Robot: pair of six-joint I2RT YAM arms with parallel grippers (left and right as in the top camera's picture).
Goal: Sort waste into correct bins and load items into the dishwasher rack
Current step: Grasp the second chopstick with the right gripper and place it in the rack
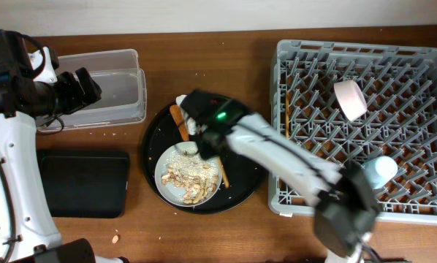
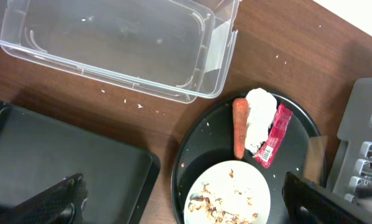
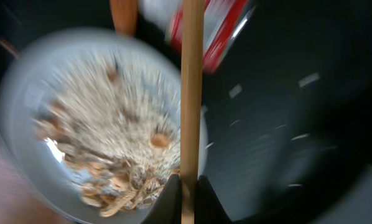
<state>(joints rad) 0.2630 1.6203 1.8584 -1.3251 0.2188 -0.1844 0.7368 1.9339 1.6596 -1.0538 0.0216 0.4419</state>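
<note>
- Sorting half begun: the bowl and cup lie in the rack, right of the round tray. A thin wooden stick at the rack's near edge looks like one chopstick already loaded.
- Not yet dealt with, all on the round tray: the plate heaped with rice and brown scraps, plus the carrot, tissue and red wrapper beside it.
- No waste shows in the tub or the black tray, both left of the round tray.
- The right gripper is pinched onto a chopstick held above the plate's right rim, over the round tray. It is a plain, straight, pale wooden stick; the wrist view is blurred.
- The left gripper hangs over the tub, up-left of the round tray, jaws spread wide and holding nothing.
</note>
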